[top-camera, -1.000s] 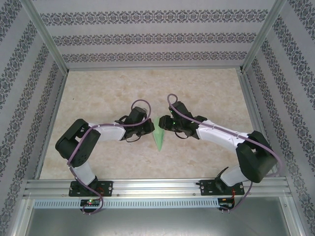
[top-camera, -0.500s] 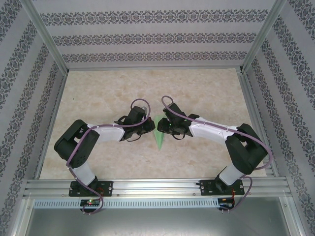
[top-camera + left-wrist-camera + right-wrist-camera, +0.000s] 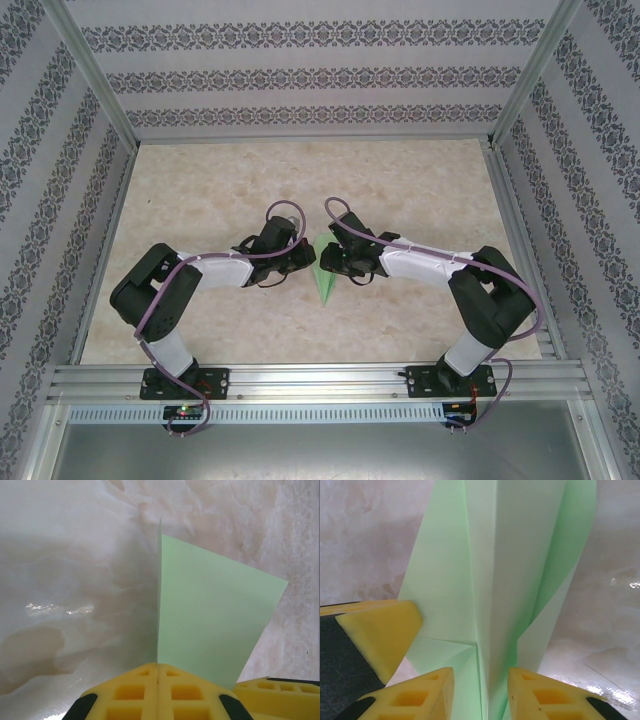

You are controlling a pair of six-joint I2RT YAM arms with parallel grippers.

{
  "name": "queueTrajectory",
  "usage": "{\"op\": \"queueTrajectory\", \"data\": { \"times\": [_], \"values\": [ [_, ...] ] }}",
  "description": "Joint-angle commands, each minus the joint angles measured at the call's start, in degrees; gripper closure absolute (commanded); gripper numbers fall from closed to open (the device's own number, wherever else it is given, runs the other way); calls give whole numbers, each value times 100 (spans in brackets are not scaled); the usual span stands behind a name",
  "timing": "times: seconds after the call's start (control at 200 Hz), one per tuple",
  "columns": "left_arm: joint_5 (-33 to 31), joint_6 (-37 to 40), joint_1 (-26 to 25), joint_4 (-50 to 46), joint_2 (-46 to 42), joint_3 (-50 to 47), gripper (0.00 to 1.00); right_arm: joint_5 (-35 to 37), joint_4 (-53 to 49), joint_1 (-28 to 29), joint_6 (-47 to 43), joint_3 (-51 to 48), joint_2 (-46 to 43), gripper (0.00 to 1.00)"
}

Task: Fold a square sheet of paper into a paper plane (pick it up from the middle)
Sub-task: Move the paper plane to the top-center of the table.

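1. Two grippers meet at the paper plane (image 3: 322, 276), centre of the table (image 3: 200, 190)
2. Left gripper (image 3: 158, 669) pinches its centre fold tight
3. Right gripper (image 3: 480, 682) straddles the keel, jaws half-parted; close squarely on the crease, avoiding wing skew

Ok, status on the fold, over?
Left tool shut on paper plane. Right tool open, straddling its centre fold. Nothing in the way.

Overhead view from behind, 2 wrist views close on paper plane (image 3: 210, 615)
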Motion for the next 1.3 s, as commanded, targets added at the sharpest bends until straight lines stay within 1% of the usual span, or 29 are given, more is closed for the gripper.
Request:
{"op": "queueTrajectory", "data": {
  "times": [0.0,0.265,0.465,0.56,0.659,0.859,1.049,1.184,1.294],
  "values": [
    [75,-66,66,248,-9,-19,100,47,-155,-27,34,166,75,66],
    [44,-45,85,182,17,-7,100,206,-354,-22,-88,192,39,59],
    [33,-18,85,147,19,-7,100,507,-566,-25,-179,264,-4,57],
    [44,-25,85,156,35,-5,100,504,-593,-31,-218,307,28,56],
    [39,-29,85,160,36,-2,100,381,-561,-20,-229,318,93,55],
    [67,-35,85,182,53,-18,100,-82,-355,-9,-231,200,161,52],
    [87,-36,83,191,61,-19,100,-437,-100,-10,-256,110,282,52],
    [84,-20,80,172,62,-13,100,-525,13,0,-247,-8,187,46],
    [101,-27,87,187,71,-6,100,-540,22,14,-275,-55,163,44]
  ]
}}
